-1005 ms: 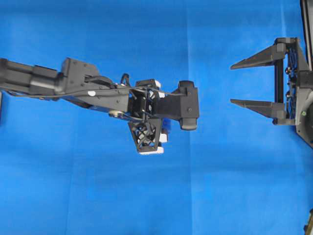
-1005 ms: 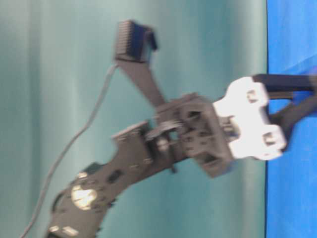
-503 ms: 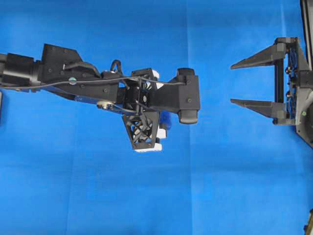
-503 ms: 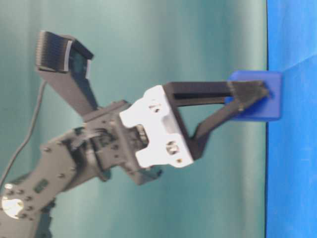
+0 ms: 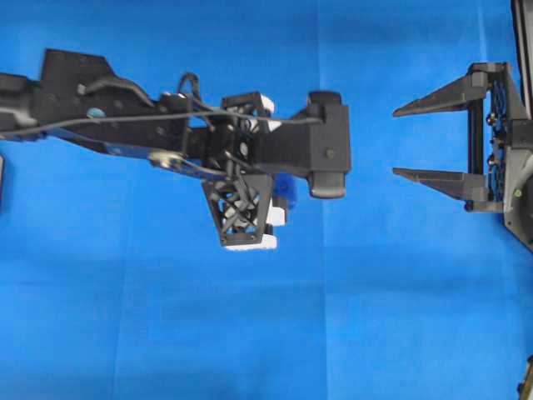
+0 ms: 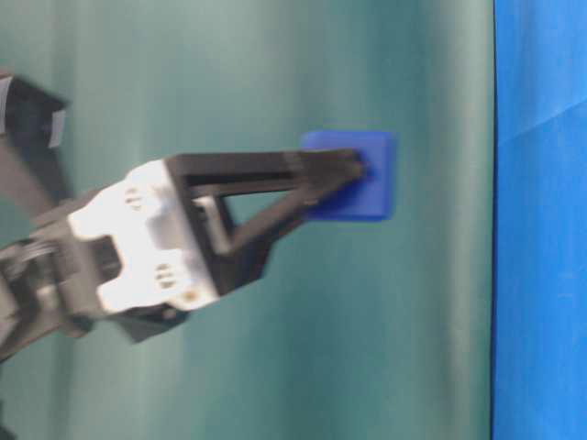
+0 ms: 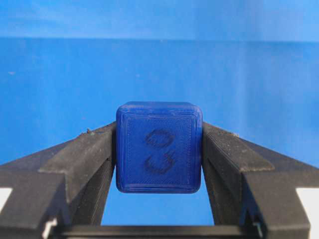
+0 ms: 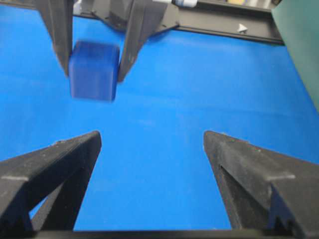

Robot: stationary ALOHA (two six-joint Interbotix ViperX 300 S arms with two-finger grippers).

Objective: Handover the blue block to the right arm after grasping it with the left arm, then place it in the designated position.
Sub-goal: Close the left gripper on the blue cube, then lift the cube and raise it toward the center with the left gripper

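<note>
Left gripper (image 7: 159,149): jaws clenched on the blue block (image 7: 159,147), held in the air, clear of the blue cloth (image 5: 250,333) on the desk. Step in hand: carrying toward handover. Farther off, right gripper (image 5: 408,142) waits, jaws spread wide and empty. Next: bring the block between those fingers, likely squarely aligned.

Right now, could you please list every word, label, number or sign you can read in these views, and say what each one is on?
No words, brands or labels can be read in any view.
"8": a possible reading only, of the faint dark mark made of two stacked loops on the blue block face, held in the left gripper; it may be just a ring mark.
The small white arrow-like patch on the black rail behind is too blurred to read.
</note>
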